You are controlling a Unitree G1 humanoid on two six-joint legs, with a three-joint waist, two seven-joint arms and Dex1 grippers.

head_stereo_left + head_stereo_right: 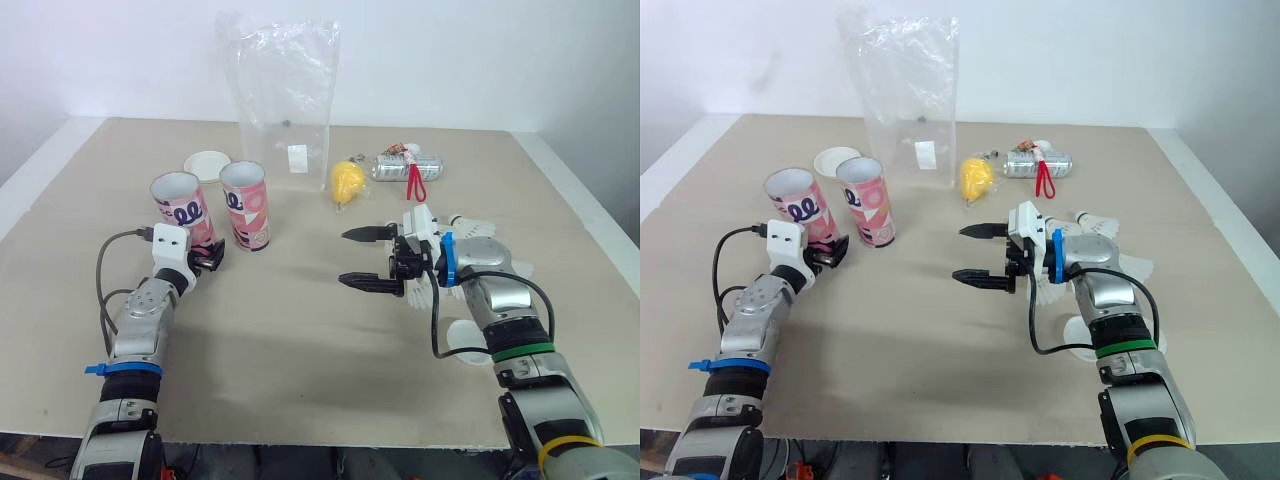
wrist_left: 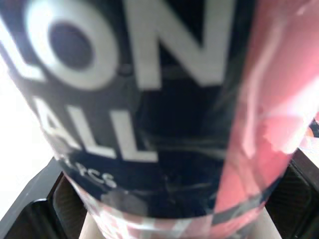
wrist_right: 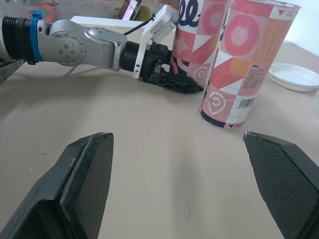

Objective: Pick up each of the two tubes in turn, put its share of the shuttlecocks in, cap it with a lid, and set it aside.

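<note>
- Left gripper [image 1: 205,254] sits low on the table [image 1: 300,350], its two fingers closed around the base of the left tube [image 1: 180,205], which stands upright with its mouth open.
- Second tube [image 1: 245,205] stands just beside it, upright and uncapped, apart from both grippers.
- Right gripper [image 1: 362,258] hovers mid-table with its fingers spread wide, holding nothing.
- Shuttlecocks [image 1: 470,228] lie by its wrist; one white lid [image 1: 208,163] rests behind the tubes, another lid [image 1: 465,340] beside the right forearm.

Count: two tubes at 10 o'clock (outer tube [image 1: 180,203], inner tube [image 1: 245,205]), two lids (far lid [image 1: 208,163] at 11, near lid [image 1: 460,338] at 4), one plastic bag [image 1: 283,100] at 12, one yellow object [image 1: 346,181], one silver pack [image 1: 408,166], shuttlecocks [image 1: 472,228] at 3 uncountable.
</note>
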